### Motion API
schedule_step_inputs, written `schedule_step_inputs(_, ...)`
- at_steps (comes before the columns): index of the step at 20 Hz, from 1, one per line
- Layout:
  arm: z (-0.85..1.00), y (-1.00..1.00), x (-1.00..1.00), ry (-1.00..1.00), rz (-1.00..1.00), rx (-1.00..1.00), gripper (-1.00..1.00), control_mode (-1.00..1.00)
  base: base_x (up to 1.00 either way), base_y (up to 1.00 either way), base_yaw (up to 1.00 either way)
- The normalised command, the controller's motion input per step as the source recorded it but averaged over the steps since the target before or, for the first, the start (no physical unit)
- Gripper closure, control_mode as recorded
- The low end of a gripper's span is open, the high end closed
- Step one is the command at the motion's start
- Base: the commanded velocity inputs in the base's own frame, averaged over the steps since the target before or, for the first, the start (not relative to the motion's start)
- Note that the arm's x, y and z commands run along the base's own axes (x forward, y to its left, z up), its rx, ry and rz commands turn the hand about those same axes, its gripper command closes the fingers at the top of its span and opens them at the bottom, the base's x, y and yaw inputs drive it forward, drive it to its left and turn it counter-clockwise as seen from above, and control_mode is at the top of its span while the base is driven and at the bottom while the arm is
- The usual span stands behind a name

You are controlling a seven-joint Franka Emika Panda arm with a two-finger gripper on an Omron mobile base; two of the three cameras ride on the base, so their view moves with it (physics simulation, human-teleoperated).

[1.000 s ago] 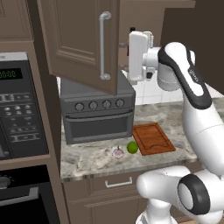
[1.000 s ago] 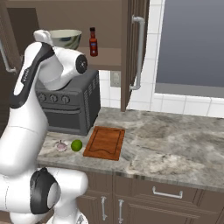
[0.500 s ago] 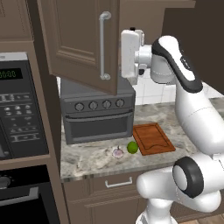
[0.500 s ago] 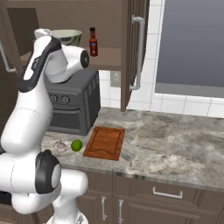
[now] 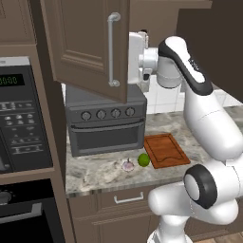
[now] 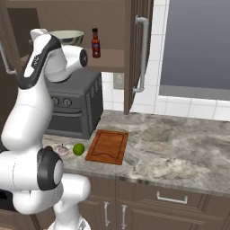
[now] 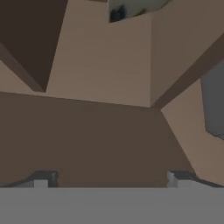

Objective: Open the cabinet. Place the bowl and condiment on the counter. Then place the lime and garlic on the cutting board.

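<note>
Cabinet (image 6: 134,49): brown raised-panel doors open, vertical silver bar handles. On its flat inner shelf, the round pale bowl (image 6: 67,36) stands at 9 o'clock of the slim dark-red condiment (image 6: 95,43), close together. Gripper (image 7: 109,177): fingertips spread wide, nothing between them, facing smooth wooden cabinet panels. On the speckled stone counter (image 6: 179,148), the grooved rectangular board (image 6: 108,146) lies bare; the smooth green lime (image 6: 78,149) sits just at its 9 o'clock, the pointed whitish garlic (image 6: 63,149) beside the lime
</note>
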Motion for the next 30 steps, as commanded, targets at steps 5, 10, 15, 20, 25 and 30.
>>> schedule_step_inputs(5, 0.00, 0.22, 0.00, 0.00, 0.04, 0.00, -1.00, -1.00, 0.00, 0.00, 0.00)
schedule_step_inputs(10, 0.00, 0.13, -0.15, -0.01, 0.03, 0.00, -1.00, -1.00, 0.00, 0.00, 0.00)
schedule_step_inputs(15, 0.01, 0.09, -0.48, -0.03, 0.04, 0.00, -1.00, -1.00, 0.00, 0.00, 0.00)
schedule_step_inputs(20, 0.00, 0.19, -0.12, 0.00, 0.01, 0.00, -1.00, -1.00, 0.00, 0.00, 0.00)
schedule_step_inputs(25, 0.04, 0.17, -0.16, 0.00, 0.00, 0.00, -1.00, -1.00, 0.00, 0.00, 0.00)
schedule_step_inputs(30, 0.13, 0.19, -0.48, 0.00, 0.00, 0.00, -1.00, -1.00, 0.00, 0.00, 0.00)
